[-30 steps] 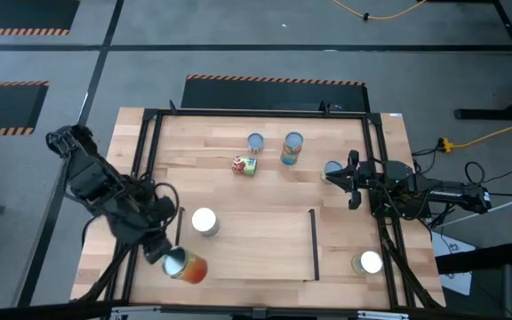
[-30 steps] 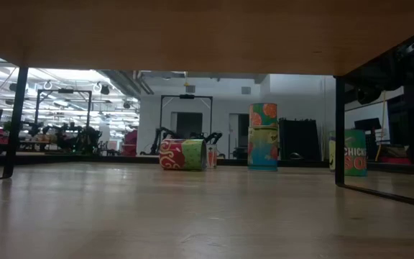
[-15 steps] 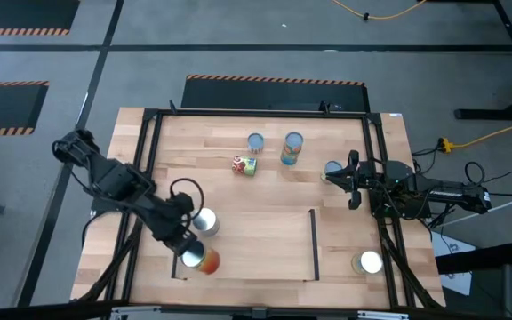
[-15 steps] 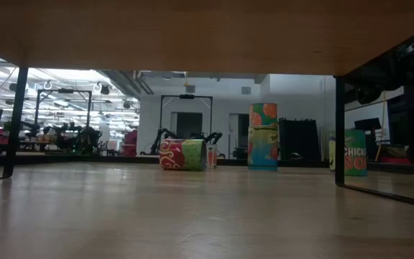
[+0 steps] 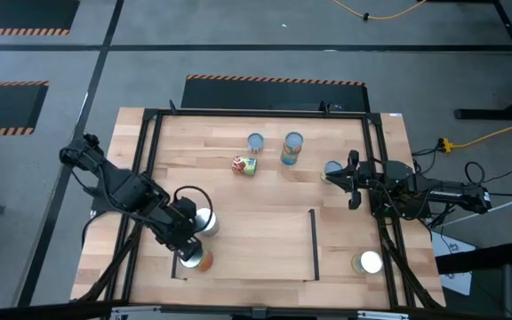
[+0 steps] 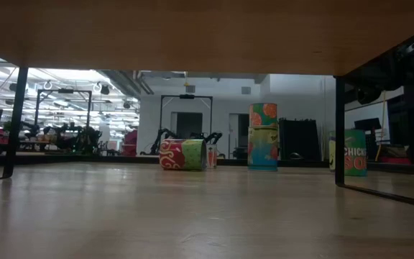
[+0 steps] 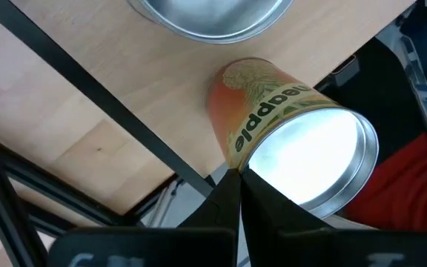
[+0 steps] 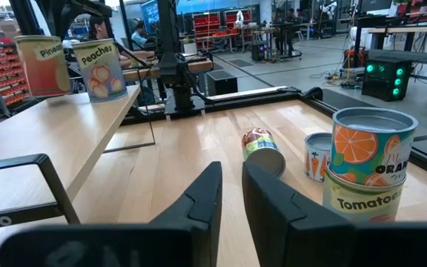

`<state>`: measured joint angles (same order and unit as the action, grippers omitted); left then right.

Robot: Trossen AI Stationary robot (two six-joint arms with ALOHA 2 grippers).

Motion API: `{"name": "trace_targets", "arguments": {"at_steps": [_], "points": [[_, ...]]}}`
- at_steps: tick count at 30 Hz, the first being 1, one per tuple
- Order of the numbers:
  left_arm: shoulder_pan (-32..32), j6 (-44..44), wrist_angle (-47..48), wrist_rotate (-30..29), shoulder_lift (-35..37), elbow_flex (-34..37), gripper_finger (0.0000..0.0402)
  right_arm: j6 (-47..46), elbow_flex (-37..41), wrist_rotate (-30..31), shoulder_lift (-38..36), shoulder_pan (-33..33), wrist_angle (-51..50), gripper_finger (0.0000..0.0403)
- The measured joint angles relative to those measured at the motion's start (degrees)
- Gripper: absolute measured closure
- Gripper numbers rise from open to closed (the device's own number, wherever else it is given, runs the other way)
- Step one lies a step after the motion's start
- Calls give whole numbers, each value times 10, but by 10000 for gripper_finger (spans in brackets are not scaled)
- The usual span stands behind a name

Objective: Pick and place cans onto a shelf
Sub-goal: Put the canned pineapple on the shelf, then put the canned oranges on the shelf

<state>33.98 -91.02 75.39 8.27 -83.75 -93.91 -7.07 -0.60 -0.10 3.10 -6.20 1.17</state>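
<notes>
Gripping an orange can (image 5: 202, 260), the left jaws (image 5: 190, 249) hang over the shelf (image 5: 247, 244) beside an upright can (image 5: 206, 221). The right jaws (image 5: 352, 180) hover at the desk's right side, slightly parted and empty.

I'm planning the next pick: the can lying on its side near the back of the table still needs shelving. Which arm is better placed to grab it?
The right. The right gripper hangs free with the tipped can ahead of it. The left gripper is farther off, at the pineapple can on the shelf.
</notes>
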Motion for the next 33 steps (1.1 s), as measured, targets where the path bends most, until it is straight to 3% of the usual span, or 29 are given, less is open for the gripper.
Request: {"name": "trace_targets", "arguments": {"at_steps": [13,33], "points": [[-11,1,10,-6,0,0,398,0,0,0,0,0,0,342],[-11,1,9,-33,0,0,319,0,0,0,0,0,0,342]]}}
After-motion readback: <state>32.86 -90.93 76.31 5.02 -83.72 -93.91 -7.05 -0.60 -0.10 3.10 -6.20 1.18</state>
